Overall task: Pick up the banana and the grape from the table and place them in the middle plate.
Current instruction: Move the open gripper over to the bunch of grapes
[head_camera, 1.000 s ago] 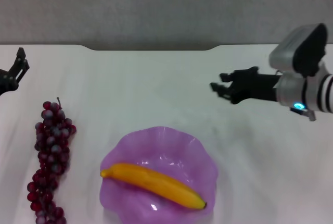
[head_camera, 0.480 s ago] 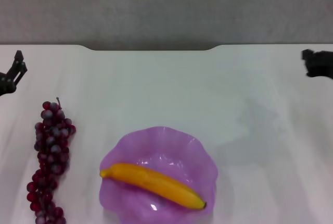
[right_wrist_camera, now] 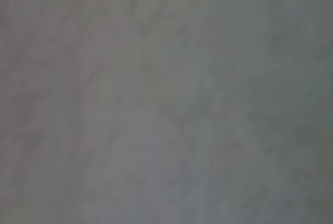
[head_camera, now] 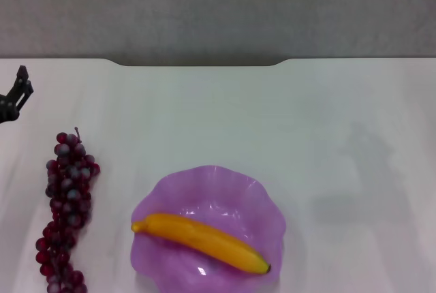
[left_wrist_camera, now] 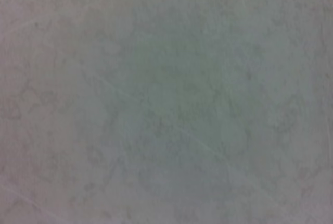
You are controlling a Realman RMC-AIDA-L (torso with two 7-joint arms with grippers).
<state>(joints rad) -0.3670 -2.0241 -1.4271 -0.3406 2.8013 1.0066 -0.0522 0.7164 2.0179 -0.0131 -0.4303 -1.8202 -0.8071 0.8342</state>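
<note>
Left gripper [head_camera: 19, 88] cut off at table [head_camera: 218, 122] edge, opening unclear, right gripper unseen

A banana [head_camera: 201, 241] lies inside a plate [head_camera: 225, 187] near the front middle of a table [head_camera: 225, 116]. A bunch of grapes [head_camera: 65, 208] lies on the table left of the plate.

light: soft, even | shadow: faint grey patch on the table [head_camera: 368, 170], right side | wrist views: blurred, featureless
</note>
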